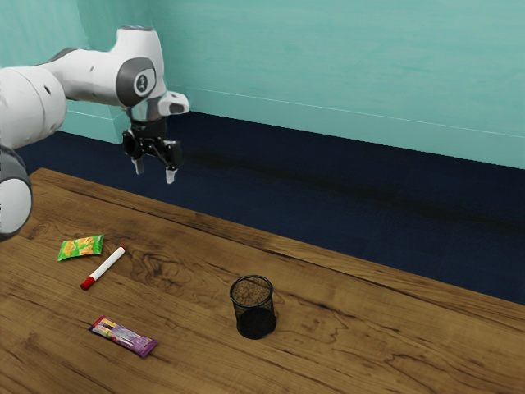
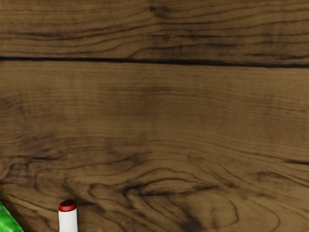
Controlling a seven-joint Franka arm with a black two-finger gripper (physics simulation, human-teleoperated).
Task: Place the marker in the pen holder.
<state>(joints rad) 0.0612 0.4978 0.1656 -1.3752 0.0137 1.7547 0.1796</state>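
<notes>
My gripper (image 1: 154,174) hangs high above the table in the exterior view, its two fingertips apart with nothing between them, so it is open. The white marker (image 1: 106,266) with a red cap lies flat on the wood, well below my hand. In the wrist view one red-tipped end of the marker (image 2: 68,220) appears at the lower edge. The pen holder (image 1: 253,307), a black mesh cup, stands upright toward the exterior view's right of the marker, and no marker is in it.
A green snack packet (image 1: 80,247) lies close beside the marker; its corner (image 2: 8,220) is in the wrist view too. A purple packet (image 1: 123,336) lies between the marker and the exterior view's lower edge. The wooden table (image 1: 394,328) extends past the holder.
</notes>
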